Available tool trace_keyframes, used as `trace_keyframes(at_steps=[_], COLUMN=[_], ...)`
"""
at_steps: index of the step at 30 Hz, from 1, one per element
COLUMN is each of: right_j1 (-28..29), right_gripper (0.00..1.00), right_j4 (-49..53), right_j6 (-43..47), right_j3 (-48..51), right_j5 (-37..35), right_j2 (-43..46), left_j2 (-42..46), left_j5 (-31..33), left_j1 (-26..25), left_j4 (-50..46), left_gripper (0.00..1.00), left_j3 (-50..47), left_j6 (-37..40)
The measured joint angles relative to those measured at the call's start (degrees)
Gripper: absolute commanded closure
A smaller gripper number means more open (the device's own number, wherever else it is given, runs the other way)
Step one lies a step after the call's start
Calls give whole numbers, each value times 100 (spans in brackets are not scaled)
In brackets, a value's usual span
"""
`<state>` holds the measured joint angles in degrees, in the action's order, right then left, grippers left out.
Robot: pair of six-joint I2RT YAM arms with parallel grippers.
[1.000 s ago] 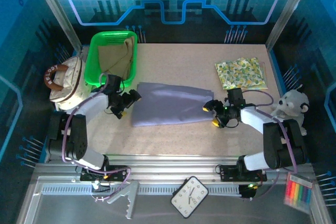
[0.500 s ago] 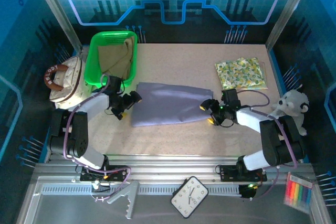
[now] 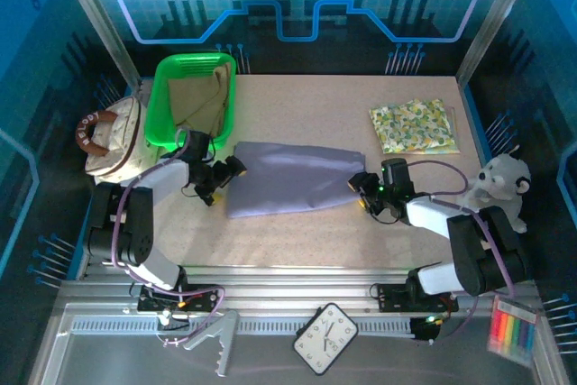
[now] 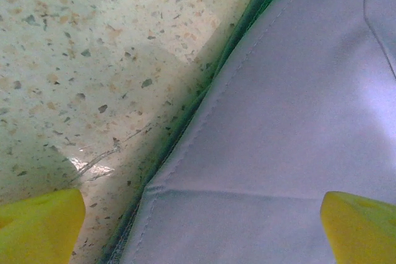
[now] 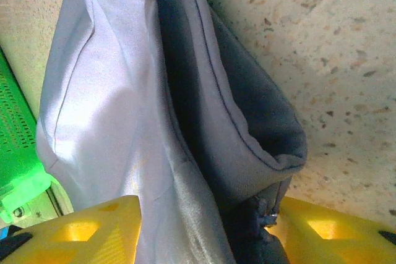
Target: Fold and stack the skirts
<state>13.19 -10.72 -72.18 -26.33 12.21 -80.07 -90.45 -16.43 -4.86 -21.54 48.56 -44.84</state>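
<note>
Right now the right hand (image 5: 204, 233) sits low at one end of the lavender skirt (image 3: 293, 178), which lies flat on the desk (image 3: 306, 105) between the two hands. Its yellow fingers (image 5: 80, 233) stand on either side of the bunched corner and the cloth fills the gap; whether they already pinch it I cannot tell. At the opposite end is the left hand (image 3: 225, 176), jaws fully wide and holding nothing. One of its fingers is over bare desk and the other over cloth, with the hem running between them.

I think the step is to take both ends for a fold. The corner at the right hand opens like a pocket, so that hand should catch both layers, not only the upper one. The left hand should go down until the hem is deep between its fingers. Both hands should then lift evenly, otherwise the fold will be crooked.

Farther out, beyond the right hand and close to it, the yellow-green skirt (image 3: 415, 125) lies folded; it seems a good base for the stack. Beyond the left hand, the khaki skirt (image 3: 200, 96) hangs in a green basket (image 3: 160, 105).

As for writing, I can read none. The clock (image 3: 325, 338) behind the arms is too small, and the lettering on the handbag's handle is unclear.
</note>
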Motion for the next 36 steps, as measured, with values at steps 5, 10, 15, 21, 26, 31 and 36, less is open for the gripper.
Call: trace_keyframes(at_steps=[5,10,15,21,26,31,36], right_j1=[39,70,74,63,-15,-52,275], right_gripper=[65,85,100,100,100,100,100], right_j4=[-243,-350,-101,516,1381,2199,3047], right_j6=[-144,-39,249,957,2006,2955,3790], right_j3=[52,52,-66,-411,-1005,-1628,-2509], right_j5=[-116,-197,-310,-389,-566,-835,-1373], right_j2=[-247,-321,-299,-267,-267,-267,-269], left_j2=[-55,-57,-59,-79,-188,-363,-555], left_j5=[-42,-105,-164,-256,-299,-348,-348], left_j1=[0,0,0,-59,-286,-479,-562], left_j4=[-2,-2,-4,-13,-26,-7,-28], left_gripper=[1,1,6,15,27,56,76], left_j3=[0,0,-2,0,0,17,81], left_j6=[7,76,155,184,160,122,63])
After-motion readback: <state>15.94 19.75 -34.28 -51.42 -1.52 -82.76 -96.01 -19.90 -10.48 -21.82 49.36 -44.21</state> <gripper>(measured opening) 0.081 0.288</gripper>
